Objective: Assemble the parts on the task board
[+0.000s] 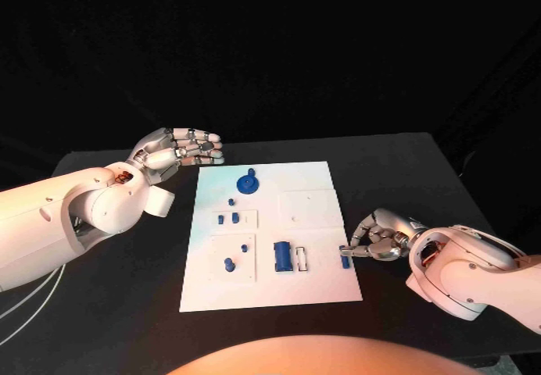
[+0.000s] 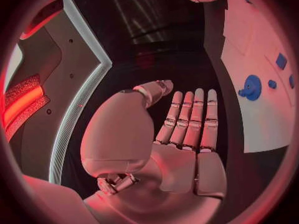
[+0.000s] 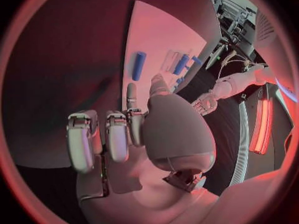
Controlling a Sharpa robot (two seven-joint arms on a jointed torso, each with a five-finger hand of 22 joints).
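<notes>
The white task board (image 1: 310, 285) lies in the middle of the table. On it are a round blue part with a knob (image 1: 249, 184), several small blue pegs (image 1: 231, 219), a blue block (image 1: 282, 256) and a short blue bar (image 1: 346, 262) by its right edge. My right hand (image 1: 377, 238) hovers just beside that bar, two fingers curled and one finger and the thumb reaching toward the bar (image 3: 138, 65), with nothing held. My left hand (image 1: 180, 148) is raised off the board's far left corner, its fingers (image 2: 190, 114) straight and together, holding nothing. The round part (image 2: 251, 87) lies beyond them.
Shallow white recesses (image 1: 309, 208) mark the board's right half. Bare black table (image 1: 406, 172) surrounds the board on all sides. My left forearm (image 1: 79, 215) reaches over the table's left part.
</notes>
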